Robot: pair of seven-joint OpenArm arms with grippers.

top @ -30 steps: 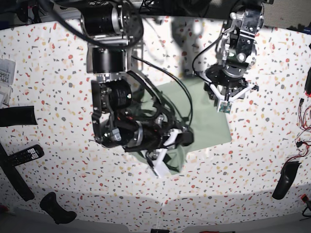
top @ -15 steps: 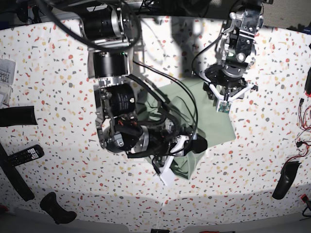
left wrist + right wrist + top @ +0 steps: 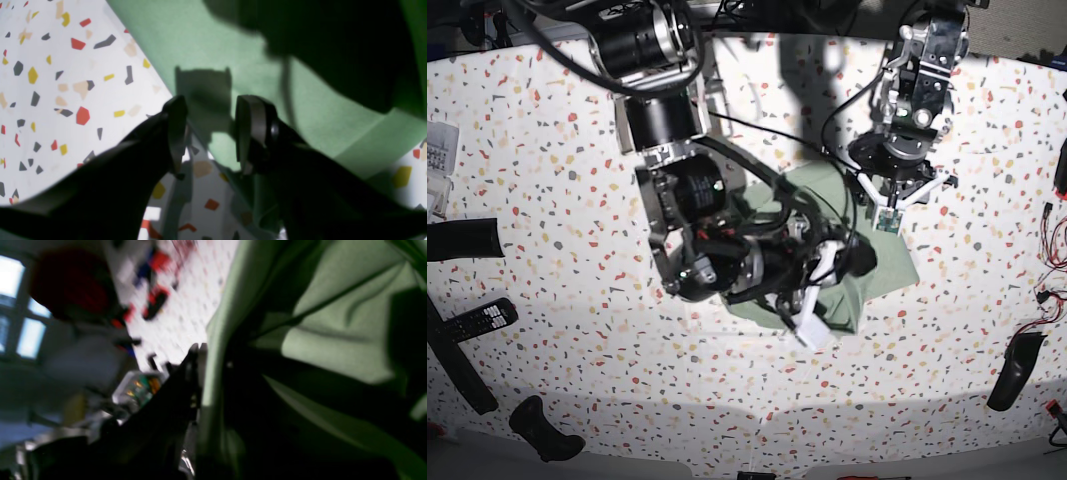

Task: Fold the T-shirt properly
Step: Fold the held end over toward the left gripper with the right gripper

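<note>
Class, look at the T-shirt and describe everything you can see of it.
The T-shirt is pale sage-green, soft, plain fabric, lying partly folded in layers on the speckled table. The right gripper is shut on a fold of it, lifting a creased flap. The left gripper hangs open above its edge, touching nothing.

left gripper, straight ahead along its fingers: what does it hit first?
Probably the T-shirt: the open left gripper points down at its edge where it meets the table. Depth is unclear, so a slight offset could land on bare table.
</note>
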